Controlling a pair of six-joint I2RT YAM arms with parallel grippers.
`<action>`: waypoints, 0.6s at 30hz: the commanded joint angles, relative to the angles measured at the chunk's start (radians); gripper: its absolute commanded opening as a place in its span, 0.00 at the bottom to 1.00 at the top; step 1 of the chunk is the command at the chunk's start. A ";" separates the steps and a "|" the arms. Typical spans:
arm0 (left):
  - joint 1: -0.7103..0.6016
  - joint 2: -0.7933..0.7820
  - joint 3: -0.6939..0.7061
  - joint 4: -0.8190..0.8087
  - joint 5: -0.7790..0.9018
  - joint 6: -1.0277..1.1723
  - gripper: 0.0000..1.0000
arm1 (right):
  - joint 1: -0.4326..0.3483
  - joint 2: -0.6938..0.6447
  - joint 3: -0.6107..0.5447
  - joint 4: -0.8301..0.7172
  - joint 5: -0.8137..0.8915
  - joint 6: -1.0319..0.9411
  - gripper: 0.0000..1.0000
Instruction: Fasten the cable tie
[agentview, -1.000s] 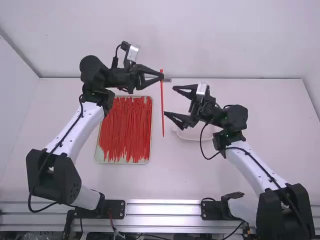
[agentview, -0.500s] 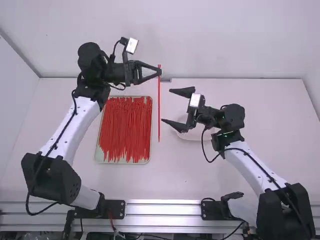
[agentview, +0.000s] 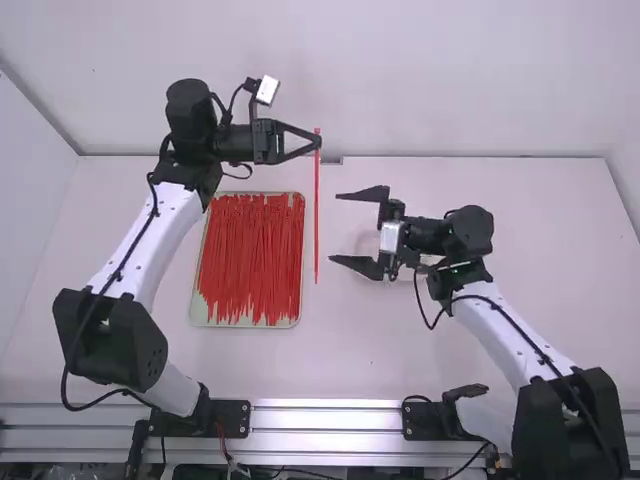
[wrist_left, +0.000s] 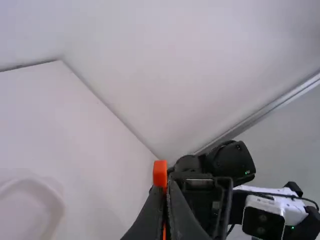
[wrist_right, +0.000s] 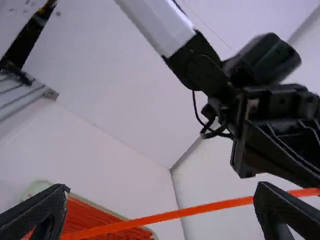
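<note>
Nearest us, in the lower left-centre of the high view, a tray (agentview: 245, 323) holds a dense bed of spare red ties (agentview: 250, 255) on the white worktop (agentview: 560, 230). Past its right edge, at the middle of the frame, the right gripper (agentview: 340, 228) hangs above the worktop. Its fingers (agentview: 362, 193) are spread wide and hold nothing, and their opening faces the left of the picture.

Just in front of that opening, slightly left of centre, the cable tie (agentview: 316, 215) hangs straight down as a thin red strip. Its lower tip is free and appears just right of the tray's edge.

Farthest from us, at top centre, the left gripper (agentview: 316, 143) has its fingers closed on the tie's top end. In the left wrist view a squarish orange end, which we take for the head, pokes out beyond the fingertips.

We judge the tie to be very light, thin and springy. It should bend easily into a loop but will sway and twist when touched, and its smooth faces could slip between the pads. We would take it low on the tail, across the flat faces. A short stretch of tip should stay free to feed into the head.
</note>
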 joint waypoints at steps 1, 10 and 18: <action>0.017 0.008 0.032 0.005 0.019 -0.034 0.02 | -0.031 0.001 0.021 0.002 -0.137 -0.155 0.99; 0.030 0.023 0.031 -0.003 0.006 -0.109 0.02 | -0.135 0.001 0.021 0.002 -0.240 -0.276 1.00; 0.004 0.066 0.030 -0.032 0.003 -0.208 0.02 | -0.142 0.001 0.021 0.002 -0.276 -0.444 1.00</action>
